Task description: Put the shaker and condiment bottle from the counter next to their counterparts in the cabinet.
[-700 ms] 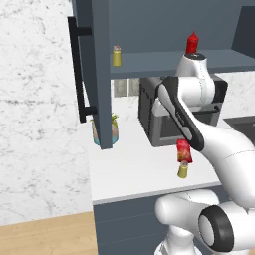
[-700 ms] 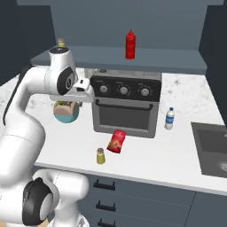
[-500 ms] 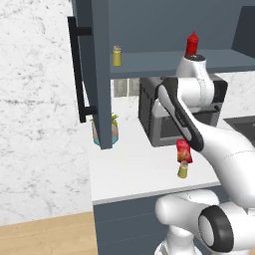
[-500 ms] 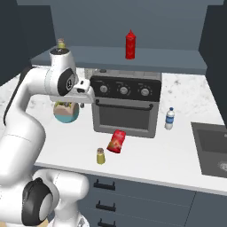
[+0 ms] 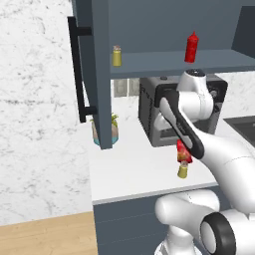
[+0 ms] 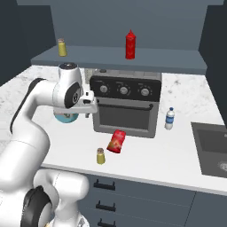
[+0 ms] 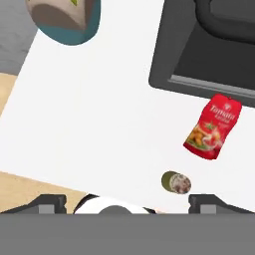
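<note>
Smooth white counter (image 6: 173,162) fronting a boxy black toaster oven (image 6: 126,106), small cylindrical yellow-green shaker (image 6: 101,156) upright near the front edge, flat red labelled condiment bottle (image 6: 117,141) lying just beside it, gripper (image 7: 127,199) hovering high above, finger spread cannot be told.

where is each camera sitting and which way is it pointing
Left base view: behind the arm on its left, looking forward at the open cabinet and counter; the arm rises at lower right.
Right base view: behind on the right, facing the toaster oven; the arm rises at lower left.
Hand view: on the hand, looking down at the counter; finger tips at the bottom.
All three share the shaker and the condiment bottle on the counter.
</note>
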